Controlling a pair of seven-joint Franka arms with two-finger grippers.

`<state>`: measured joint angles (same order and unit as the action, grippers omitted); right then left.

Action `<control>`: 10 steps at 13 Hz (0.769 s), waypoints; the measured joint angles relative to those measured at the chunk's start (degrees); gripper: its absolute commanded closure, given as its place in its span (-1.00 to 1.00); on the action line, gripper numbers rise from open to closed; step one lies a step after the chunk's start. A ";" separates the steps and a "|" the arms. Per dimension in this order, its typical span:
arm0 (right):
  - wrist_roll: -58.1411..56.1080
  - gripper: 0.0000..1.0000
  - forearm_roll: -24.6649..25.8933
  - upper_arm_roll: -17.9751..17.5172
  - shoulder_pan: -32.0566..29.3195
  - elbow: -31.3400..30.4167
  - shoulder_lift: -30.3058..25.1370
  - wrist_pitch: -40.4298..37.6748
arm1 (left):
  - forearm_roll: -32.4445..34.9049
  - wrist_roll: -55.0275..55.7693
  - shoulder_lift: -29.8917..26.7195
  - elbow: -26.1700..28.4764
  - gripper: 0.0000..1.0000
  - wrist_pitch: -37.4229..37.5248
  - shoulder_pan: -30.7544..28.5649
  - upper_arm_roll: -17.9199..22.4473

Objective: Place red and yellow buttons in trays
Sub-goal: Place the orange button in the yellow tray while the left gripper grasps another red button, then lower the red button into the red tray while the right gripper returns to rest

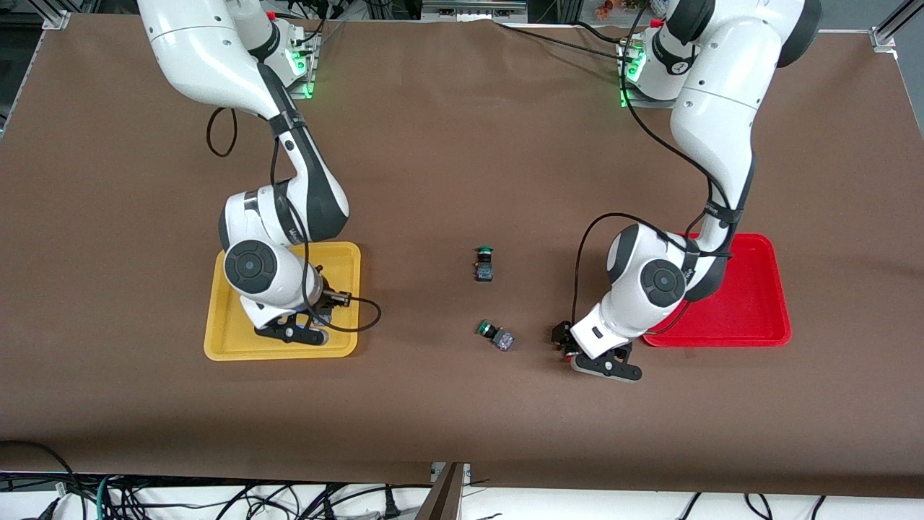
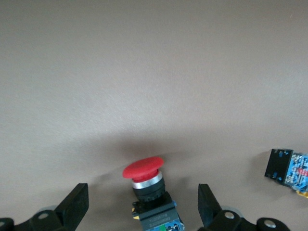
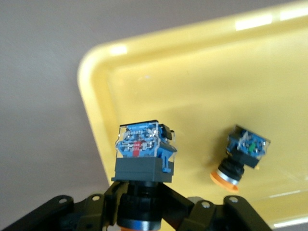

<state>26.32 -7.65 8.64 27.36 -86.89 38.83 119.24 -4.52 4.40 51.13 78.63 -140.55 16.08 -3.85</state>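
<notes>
Left claw (image 2: 142, 211) open astride red button (image 2: 147, 180), cap toward table centre.

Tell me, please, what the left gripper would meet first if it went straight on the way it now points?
Most likely the red-capped button: it lies on the table between the open left gripper, directly in line. How much gap remains is hard to judge.

text: none legible | labels: none legible | brands: none | numbers: none | signs: none
</notes>
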 measured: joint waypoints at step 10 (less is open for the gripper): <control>2.83 -0.98 -0.08 1.05 0.55 -9.20 -8.90 2.14 | 0.00 -0.13 0.07 2.31 0.77 1.31 0.26 0.10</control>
<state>29.15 -7.74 9.69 27.91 -96.10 29.93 121.38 -4.52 4.27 51.20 80.95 -139.24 16.34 -3.75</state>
